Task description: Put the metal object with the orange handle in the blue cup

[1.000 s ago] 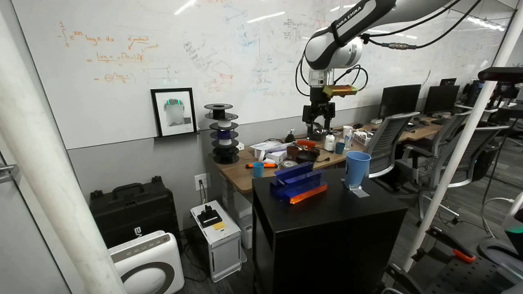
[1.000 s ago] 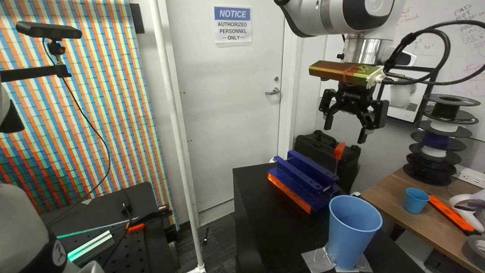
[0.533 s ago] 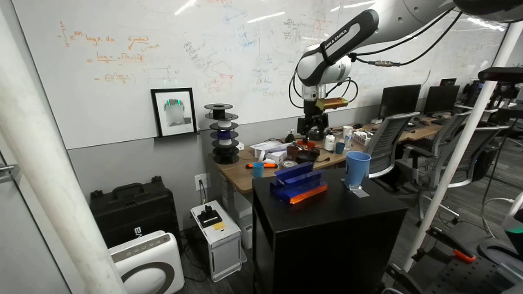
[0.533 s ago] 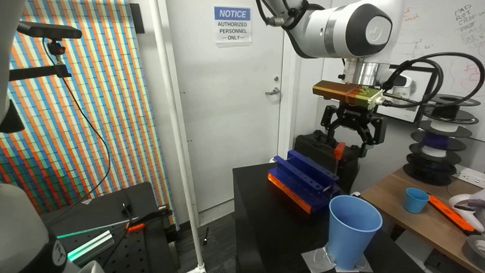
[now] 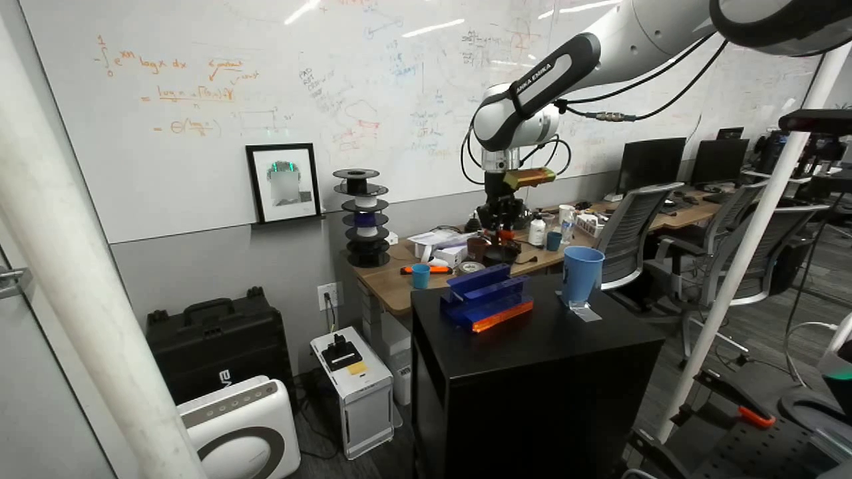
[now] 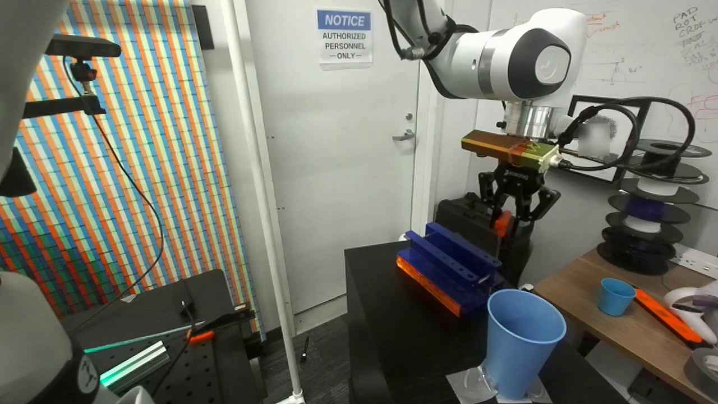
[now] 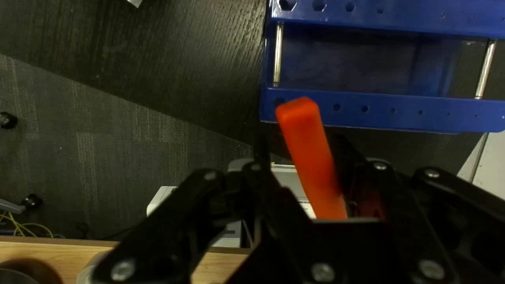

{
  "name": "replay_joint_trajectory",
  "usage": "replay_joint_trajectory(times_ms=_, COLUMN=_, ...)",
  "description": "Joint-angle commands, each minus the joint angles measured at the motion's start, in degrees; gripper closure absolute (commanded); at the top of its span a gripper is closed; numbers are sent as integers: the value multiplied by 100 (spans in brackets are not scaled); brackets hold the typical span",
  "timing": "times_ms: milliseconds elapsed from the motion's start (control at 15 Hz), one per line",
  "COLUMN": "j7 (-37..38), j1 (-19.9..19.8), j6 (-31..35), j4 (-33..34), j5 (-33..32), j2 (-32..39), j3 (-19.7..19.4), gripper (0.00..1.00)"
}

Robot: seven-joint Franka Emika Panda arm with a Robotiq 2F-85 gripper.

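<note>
While the left of an exterior view is backed by a striped orange, cream and blue sheet (image 6: 129, 185), the middle is filled by a white door (image 6: 336, 168). To its right, on a black cabinet (image 6: 415, 339), a dark-blue, two-railed rack (image 6: 443, 260) with an orange edge is set. At the end of its far rail, the metal tool with the orange-red handle (image 6: 503, 223) is stood nearly upright: its thin metal shaft (image 6: 498, 247) is pointed down to the rail, and the handle is topmost. In the wrist view, the handle's long axis is shown on a slant: its blunt free end is seen toward the upper left, overlapping the rail, while its lower-right end is hidden by the black, two-fingered gripper (image 6: 509, 220). The gripper is aimed straight down, and its fingers (image 7: 263, 169) are parted, with the handle framed between them. A gap is seen on the handle's left in that view; whether it is touched on its right cannot be told. Farther right, the tall light-blue tumbler (image 6: 521, 356) is stood upright on the same cabinet, apart from the rack. At the far right, a smaller light-blue cup (image 6: 614, 297) is carried by a wooden desk (image 6: 572, 285).
</note>
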Motion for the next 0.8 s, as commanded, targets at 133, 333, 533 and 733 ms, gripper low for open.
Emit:
replay_joint_trajectory(times_ms=133, j7=-75, j1=-61, j6=-209, j4=371, j5=22, j2=65, j3=20, gripper=94)
replay_joint_trajectory(times_ms=333, j7=-95, j1=-110, j6=-307, j4=416, j5=92, j2=-73, j3=47, gripper=90)
replay_joint_trajectory(times_ms=533, j7=-79, j1=-80, j6=-446, j4=374, j5=100, j2=-411, j3=64, gripper=90)
replay_joint_trajectory(times_ms=733, j7=-6, j1=-32, j6=-560, j4=147, j5=122, j2=-1030, j3=107, gripper=90)
